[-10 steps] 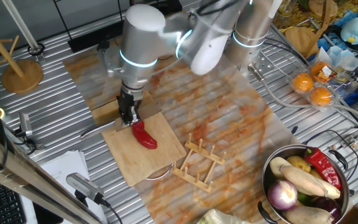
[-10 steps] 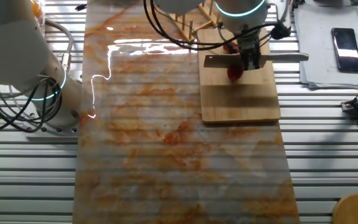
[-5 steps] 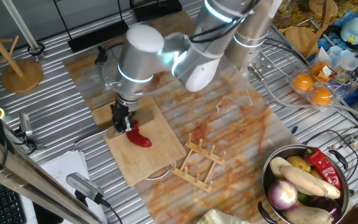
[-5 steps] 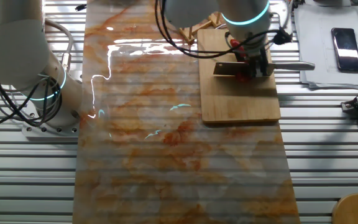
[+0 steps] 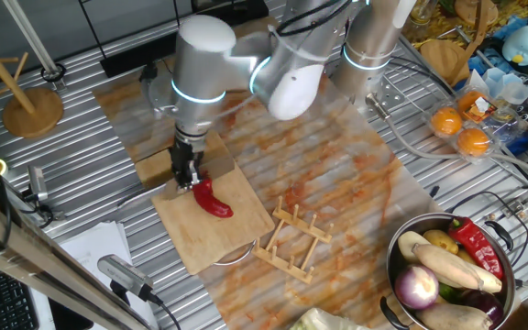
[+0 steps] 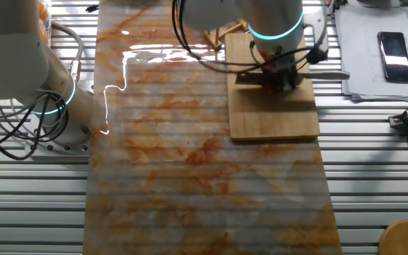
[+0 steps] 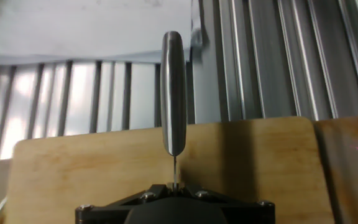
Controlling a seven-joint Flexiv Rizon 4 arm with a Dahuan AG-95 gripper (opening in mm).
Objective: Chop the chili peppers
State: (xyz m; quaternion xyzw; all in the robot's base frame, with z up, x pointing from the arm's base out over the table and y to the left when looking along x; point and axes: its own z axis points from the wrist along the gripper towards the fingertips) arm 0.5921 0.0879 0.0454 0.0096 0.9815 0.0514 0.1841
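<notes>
The chili pepper [image 5: 214,200], glossy bright red and in one curved piece, lies on the wooden cutting board [image 5: 218,234]. My gripper [image 5: 187,173] is shut on a steel knife and stands at the pepper's upper end, blade down at the board. In the other fixed view the knife [image 6: 328,73] lies across the board [image 6: 271,117] under the gripper [image 6: 278,79], and the pepper is almost hidden. In the hand view the knife handle [image 7: 173,93] points away over the board [image 7: 73,168]; no pepper shows there.
A wooden rack [image 5: 293,238] sits just right of the board. A pot of mixed vegetables [image 5: 447,275] stands front right, oranges [image 5: 461,128] at the right. A wooden stand [image 5: 33,110] is far left. A phone [image 6: 393,47] and a second arm's base [image 6: 27,78] flank the mat.
The gripper and knife swung a little to the left along the board, then came back to the pepper's upper end. The pepper stays in one piece, about where it was.
</notes>
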